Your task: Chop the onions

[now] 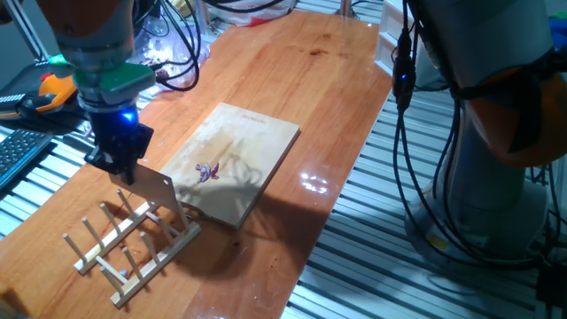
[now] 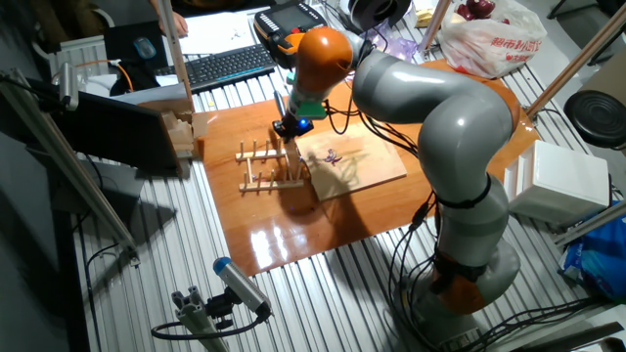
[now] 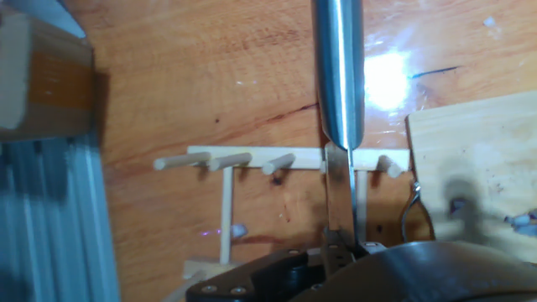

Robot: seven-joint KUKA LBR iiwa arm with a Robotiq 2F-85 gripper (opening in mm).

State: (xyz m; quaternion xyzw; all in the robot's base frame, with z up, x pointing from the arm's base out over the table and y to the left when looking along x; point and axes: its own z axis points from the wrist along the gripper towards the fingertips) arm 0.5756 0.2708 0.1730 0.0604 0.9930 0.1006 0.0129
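Observation:
The onions are a tiny purple-and-white sliver near the middle of the wooden board. They also show in the other fixed view, and as small bits at the right edge of the hand view. My gripper is shut on a steel knife. It holds the knife above the wooden peg rack, left of the board and apart from the onions. In the hand view the knife is seen edge-on over the rack.
The wooden table ends at a ribbed metal surface to the right. A keyboard and a teach pendant lie behind. A cardboard box stands at the table's edge. A plastic bag is at the back right.

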